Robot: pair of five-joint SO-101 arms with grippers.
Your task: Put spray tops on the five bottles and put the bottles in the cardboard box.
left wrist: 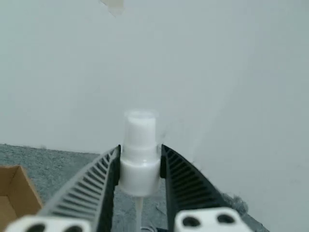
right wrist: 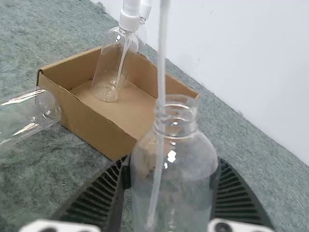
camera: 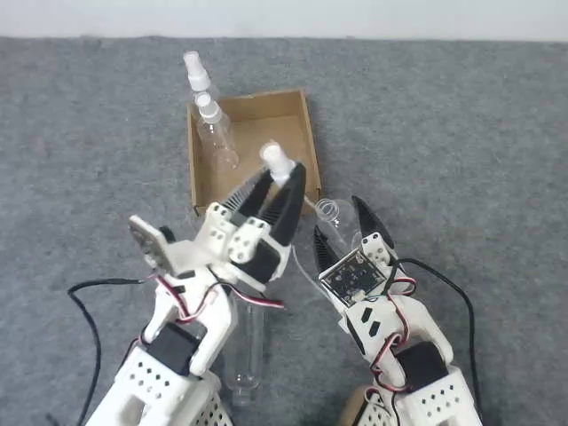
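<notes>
The left hand [camera: 282, 177] clamps a spray top [camera: 275, 160] whose dip tube [right wrist: 161, 72] hangs inside the open bottle [right wrist: 174, 164] gripped by the right hand [camera: 338, 222] beside the cardboard box [camera: 307, 133]; any tilt could cross-thread it.

The left arm [camera: 182, 311] half hides a bottle [camera: 248, 357].

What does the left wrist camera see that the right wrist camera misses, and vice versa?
Left wrist view, not the right: the spray top's white head, pinched in the left gripper. Right wrist view, not the left: the open bottle held by the right gripper, two capped bottles standing upright, another bottle lying on its side. Both: the cardboard box, the spray top's thin tube, which in the right wrist view runs down into the open bottle's neck.
</notes>
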